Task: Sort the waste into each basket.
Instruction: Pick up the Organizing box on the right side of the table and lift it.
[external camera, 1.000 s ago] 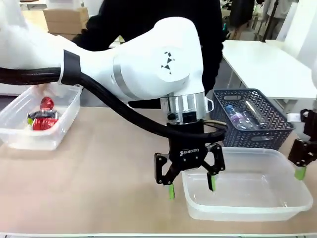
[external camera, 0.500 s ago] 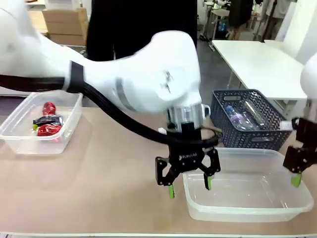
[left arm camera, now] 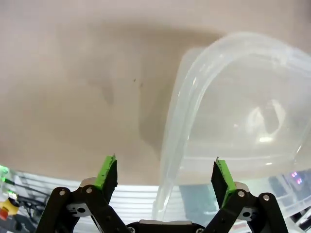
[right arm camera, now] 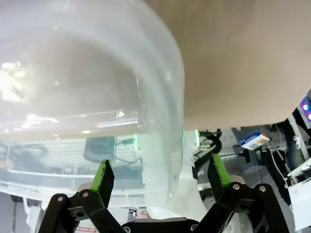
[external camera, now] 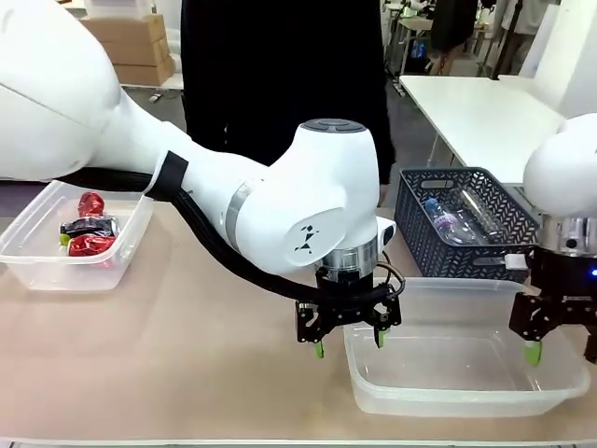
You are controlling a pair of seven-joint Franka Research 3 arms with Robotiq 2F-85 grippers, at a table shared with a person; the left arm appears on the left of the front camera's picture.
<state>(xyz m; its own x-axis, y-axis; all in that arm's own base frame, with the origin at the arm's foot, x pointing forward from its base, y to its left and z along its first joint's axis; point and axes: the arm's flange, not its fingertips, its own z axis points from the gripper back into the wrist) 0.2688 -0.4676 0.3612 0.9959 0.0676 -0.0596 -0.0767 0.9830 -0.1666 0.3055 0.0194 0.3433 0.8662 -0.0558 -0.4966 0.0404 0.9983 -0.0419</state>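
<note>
**Front view:** left gripper, fingers spread, astride the left rim of the near tub. Right gripper, fingers spread, at that tub's right end. Red waste lies in the far tub at the table's left. Bottles lie in the lattice basket.

**Left wrist view:** pads wide apart, one on either side of the tub's corner wall.

**Right wrist view:** pads wide apart, straddling the tub's wall.

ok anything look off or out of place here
Nothing spilled or broken. One oddity: the bottles lie in the dark lattice basket, while the clear tub in front of it holds nothing.
</note>
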